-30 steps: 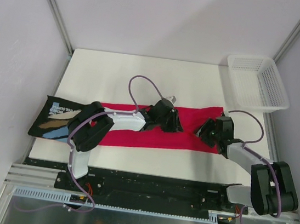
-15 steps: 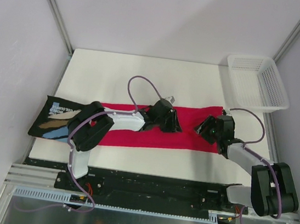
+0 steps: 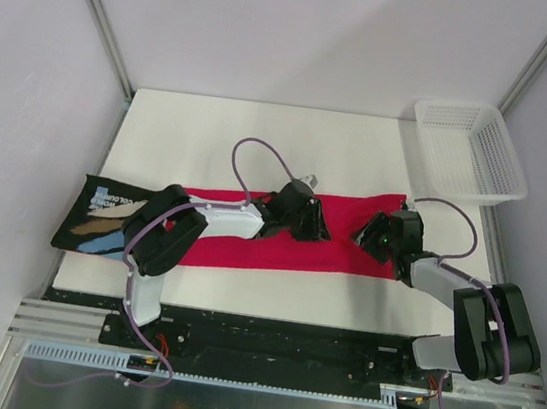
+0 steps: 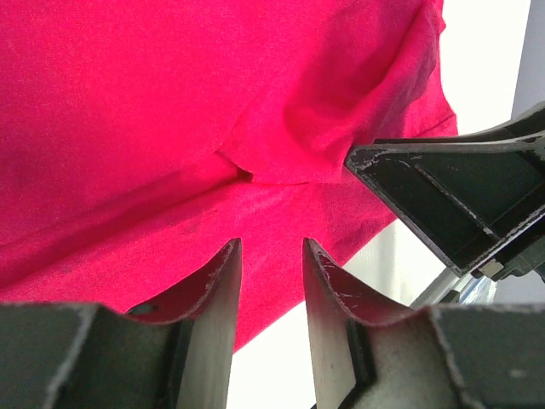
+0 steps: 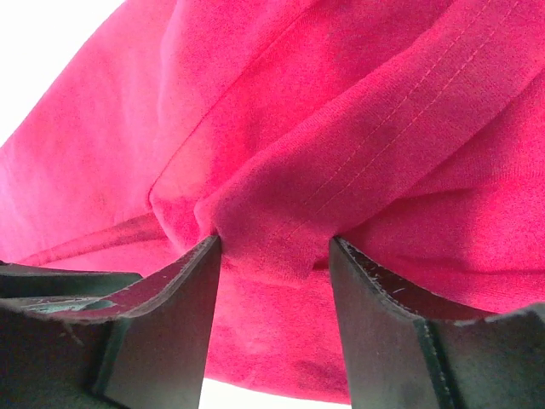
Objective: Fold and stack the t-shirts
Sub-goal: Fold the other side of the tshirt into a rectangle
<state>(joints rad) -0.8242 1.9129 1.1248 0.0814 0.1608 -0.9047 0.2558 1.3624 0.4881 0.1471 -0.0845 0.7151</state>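
Both my claws are at the crimson-pink shirt (image 3: 282, 254), which lies as a long band across the table (image 3: 260, 152).

The band's long axis runs left to right, its right end angled slightly toward the far side, and it sits in the near half of the table. My right claw (image 5: 272, 243) is at the band's right end, where it is closing on a bunched fold with a stitched hem. My left claw (image 4: 268, 249) is at the middle of the band, its jaws a narrow gap apart with nothing between them and their tips just above the cloth. The black shirt (image 3: 100, 217) lies print up at the near left, overhanging the table's left edge. A white mesh basket (image 3: 472, 155) stands at the far right corner.
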